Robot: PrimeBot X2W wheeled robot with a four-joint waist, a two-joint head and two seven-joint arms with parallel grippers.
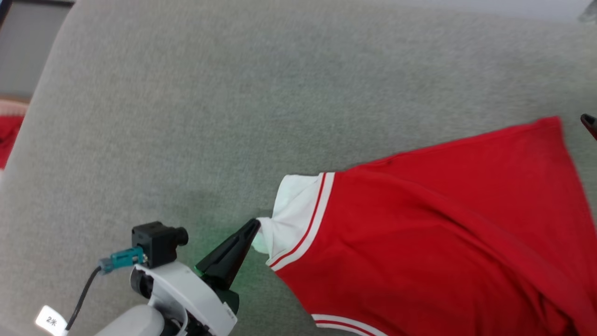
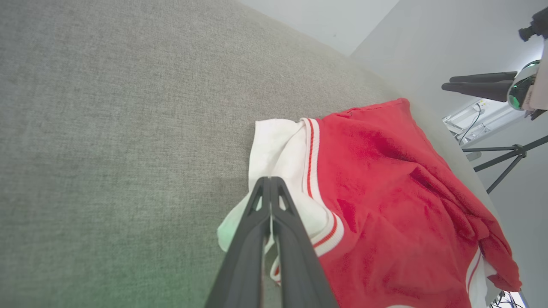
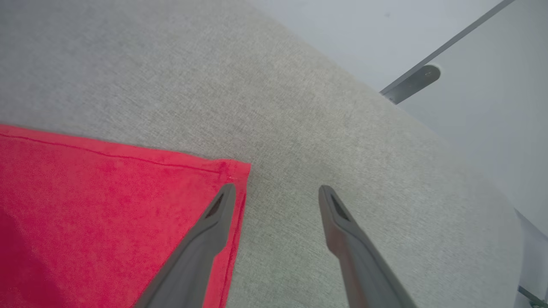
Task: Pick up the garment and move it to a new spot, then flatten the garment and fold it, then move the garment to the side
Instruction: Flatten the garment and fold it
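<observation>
The garment (image 1: 443,233), a red jersey with white sleeves and red-and-white striped trim, lies spread over the right part of the grey fabric surface (image 1: 186,116). My left gripper (image 1: 254,227) is shut on the edge of its white sleeve (image 1: 291,210), and the left wrist view shows the pinch at my left gripper (image 2: 270,182) with the sleeve (image 2: 278,145) bunched around it. My right gripper (image 3: 277,190) stands open above the surface at the garment's far hem corner (image 3: 231,171). One of its fingers overlaps that corner and nothing is between them. My right gripper (image 2: 475,83) hovers at the garment's edge.
The grey surface's edge curves round on the left and far side. A red cloth (image 1: 9,135) lies beyond its left edge. A tripod (image 2: 509,158) and cables stand off the right side. Bare grey surface stretches left of and behind the garment.
</observation>
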